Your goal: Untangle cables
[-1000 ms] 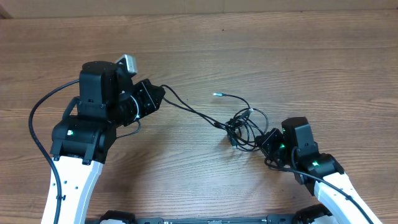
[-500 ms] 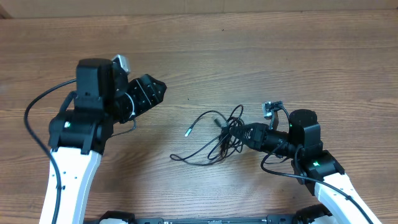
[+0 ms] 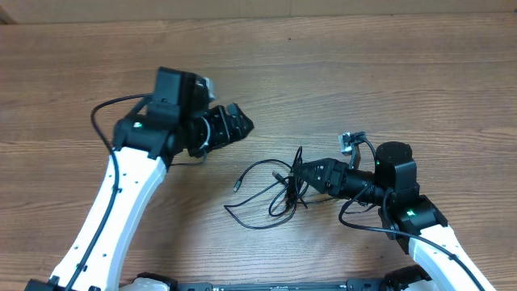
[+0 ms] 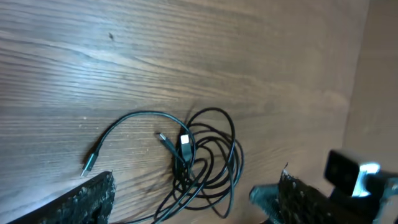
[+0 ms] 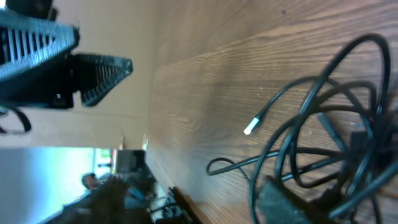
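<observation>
- Position of the cables [image 3: 284, 190]: three thin black cords lie on the wooden table [image 3: 363, 73], right of centre in the overhead view. They are gathered into one loose tangle of overlapping loops.
- Loose strands: one strand arcs out of the tangle to the left and ends in a loose plug [image 3: 236, 187]. A longer loop [image 3: 246, 220] sweeps toward the near edge of the table and runs back into the tangle.
- State of the left gripper [image 3: 241, 125]: it sits up and to the left of the tangle, well apart from it, with its tips pointing right. In the left wrist view both ridged fingers [image 4: 93, 199] stand wide apart at the lower corners, with nothing clamped between them. The cords lie flat on the wood beyond.
- Tangle detail, left wrist view: paired plugs [image 4: 185, 140] lie side by side near the top of the tangle, where several loops cross.
- State of the right gripper [image 3: 305, 172]: it points left, with its tips at the right edge of the tangle. The jaws are apart, and no strand is gripped.
- Right wrist view: the picture is blurred. Cords cross close to the lens at the right, and one strand ends in a light-tipped plug [image 5: 250, 129].
- Arm wiring: a thicker black wire [image 3: 101, 121] loops off the left arm, separate from the tangle.
</observation>
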You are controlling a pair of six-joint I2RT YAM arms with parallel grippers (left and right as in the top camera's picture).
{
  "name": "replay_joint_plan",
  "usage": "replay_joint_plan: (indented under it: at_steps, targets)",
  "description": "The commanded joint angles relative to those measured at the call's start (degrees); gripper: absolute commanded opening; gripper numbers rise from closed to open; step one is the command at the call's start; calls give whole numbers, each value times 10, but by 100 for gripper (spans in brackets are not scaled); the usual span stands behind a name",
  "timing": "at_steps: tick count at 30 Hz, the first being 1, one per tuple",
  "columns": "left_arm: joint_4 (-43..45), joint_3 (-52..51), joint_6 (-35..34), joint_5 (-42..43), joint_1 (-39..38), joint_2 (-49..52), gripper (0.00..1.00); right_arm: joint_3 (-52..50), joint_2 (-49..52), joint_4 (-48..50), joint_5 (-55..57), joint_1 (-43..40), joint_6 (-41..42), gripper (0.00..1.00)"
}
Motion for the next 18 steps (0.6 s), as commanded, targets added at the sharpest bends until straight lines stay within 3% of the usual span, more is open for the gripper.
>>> replay_joint_plan:
  at_steps: [1,5,9,14,18]
  targets:
    - [2,12,58,3,-25,8,84,-1,2,-12,41,-3,-5,75]
    - [-8,12,79,-74,-68,9,81,-1,2,-63,106,-3,0,84]
    - [-25,10,79,-186,-126,9,69,-1,2,-115,150,-3,0,93]
    - [-27,2,79,-289,-183,16,63,-1,2,-141,165,-3,0,97]
    - [-27,-2,79,-308,-209,48,47,-1,2,-143,174,-3,0,100]
